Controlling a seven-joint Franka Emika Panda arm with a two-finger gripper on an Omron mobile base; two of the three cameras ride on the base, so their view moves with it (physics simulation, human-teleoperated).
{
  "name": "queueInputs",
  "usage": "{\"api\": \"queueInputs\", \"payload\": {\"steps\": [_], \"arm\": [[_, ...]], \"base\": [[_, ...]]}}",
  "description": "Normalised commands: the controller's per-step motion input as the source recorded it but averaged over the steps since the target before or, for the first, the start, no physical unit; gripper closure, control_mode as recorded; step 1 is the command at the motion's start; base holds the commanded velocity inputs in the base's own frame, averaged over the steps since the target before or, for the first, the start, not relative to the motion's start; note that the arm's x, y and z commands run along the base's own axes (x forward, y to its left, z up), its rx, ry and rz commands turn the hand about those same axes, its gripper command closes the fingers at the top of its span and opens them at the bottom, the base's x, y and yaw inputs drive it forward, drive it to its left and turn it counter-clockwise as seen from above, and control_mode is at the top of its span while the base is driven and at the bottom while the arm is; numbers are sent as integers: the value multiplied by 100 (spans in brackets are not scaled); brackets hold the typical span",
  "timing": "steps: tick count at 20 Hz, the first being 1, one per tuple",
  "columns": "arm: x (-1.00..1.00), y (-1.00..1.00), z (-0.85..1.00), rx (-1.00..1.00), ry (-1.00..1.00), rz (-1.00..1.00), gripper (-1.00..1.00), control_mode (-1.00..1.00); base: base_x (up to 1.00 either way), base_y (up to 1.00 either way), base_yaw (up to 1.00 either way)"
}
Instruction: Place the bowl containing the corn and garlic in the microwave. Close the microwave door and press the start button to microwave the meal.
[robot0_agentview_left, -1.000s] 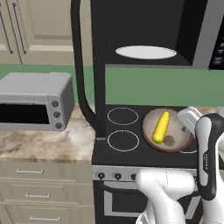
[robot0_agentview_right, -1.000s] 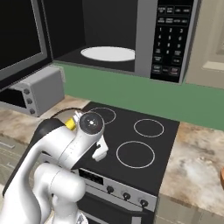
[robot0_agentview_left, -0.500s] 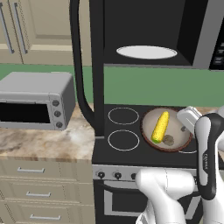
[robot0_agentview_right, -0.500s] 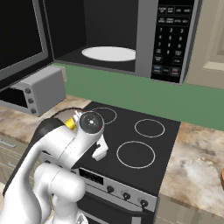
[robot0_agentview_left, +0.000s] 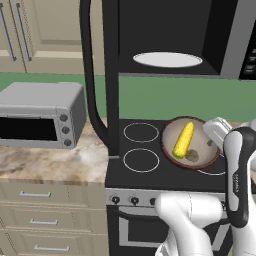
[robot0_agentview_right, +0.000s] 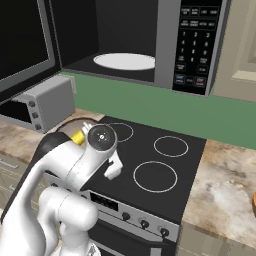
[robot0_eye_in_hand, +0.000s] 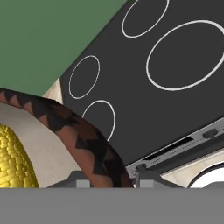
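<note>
The brown bowl (robot0_agentview_left: 200, 134) hangs tilted just above the stove's left rings, with the yellow corn (robot0_agentview_left: 183, 140) and the small garlic (robot0_agentview_left: 193, 157) inside. My gripper (robot0_agentview_left: 214, 142) is shut on the bowl's right rim. In the hand view the dark-patterned bowl rim (robot0_eye_in_hand: 87, 140) runs between the fingers of my gripper (robot0_eye_in_hand: 111, 180), and the corn (robot0_eye_in_hand: 13, 159) lies at the left. Above the stove the microwave (robot0_agentview_right: 197, 45) stands open, its white turntable (robot0_agentview_left: 167, 60) bare. The microwave door (robot0_agentview_left: 112, 75) is swung out to the left, edge-on, with its curved handle (robot0_agentview_left: 89, 75).
A grey toaster oven (robot0_agentview_left: 40, 115) stands on the marble counter (robot0_agentview_left: 55, 162) left of the black stove (robot0_agentview_right: 165, 160). The green wall runs behind. My own arm covers most of the bowl in the right base view, where a bit of corn (robot0_agentview_right: 77, 137) peeks out.
The hand and the bowl have crept slightly upward; the grip is unchanged and nothing else has moved.
</note>
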Motion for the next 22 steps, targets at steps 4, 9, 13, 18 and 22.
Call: {"api": "queueInputs", "payload": {"steps": [4, 9, 13, 18, 22], "arm": [[0, 0, 90, 0, -6, 0, 100, -100], [0, 2, 64, 0, -3, -2, 100, -100], [0, 9, 24, 0, 0, -18, 100, -100], [0, 31, 20, 0, 0, -25, 100, -100], [0, 14, 53, 8, -1, -25, 100, -100]], "base": [[0, 0, 0], [0, 0, 0], [0, 0, 0], [0, 0, 0], [0, 0, 0]]}}
